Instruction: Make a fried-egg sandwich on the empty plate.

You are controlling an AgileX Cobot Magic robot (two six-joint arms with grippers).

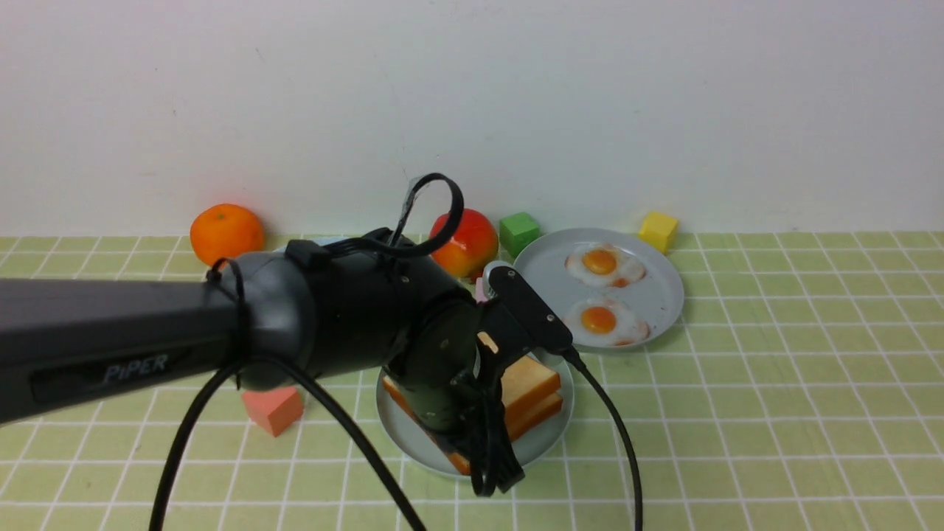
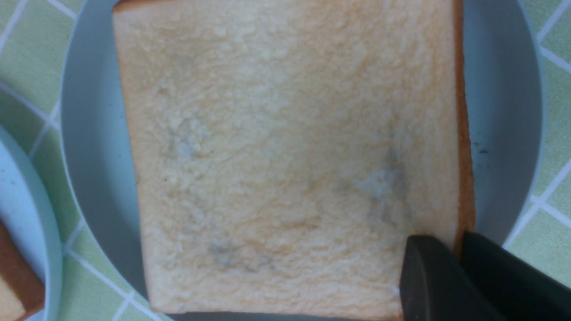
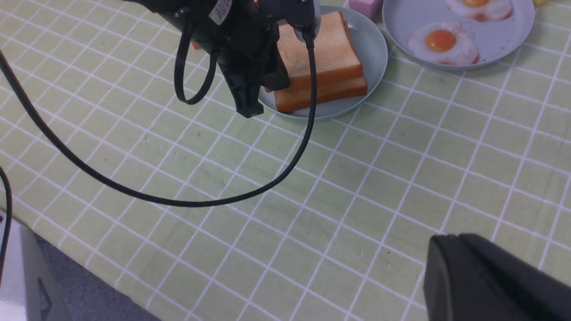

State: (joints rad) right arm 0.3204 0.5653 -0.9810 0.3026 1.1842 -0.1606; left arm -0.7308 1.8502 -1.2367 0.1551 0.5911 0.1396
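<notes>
Pinching down: the left gripper [image 2: 459, 256] presses its two fingers either side of the crust edge of the top bread slice [image 2: 285, 156]. That slice lies on a second bread slice [image 1: 542, 413] on the grey-green plate [image 2: 504, 111]. Just beside it shows a sliver of what looks like the pale blue plate [image 2: 22, 196], with something brown-crusted on it that is too cropped to name. One fried egg [image 1: 603, 264] and another fried egg [image 1: 605, 321] sit on the grey plate [image 1: 660, 291], behind and right. The right gripper [image 3: 450, 267] hangs over the checked tablecloth [image 3: 312, 214], well apart, jaws pressed together.
</notes>
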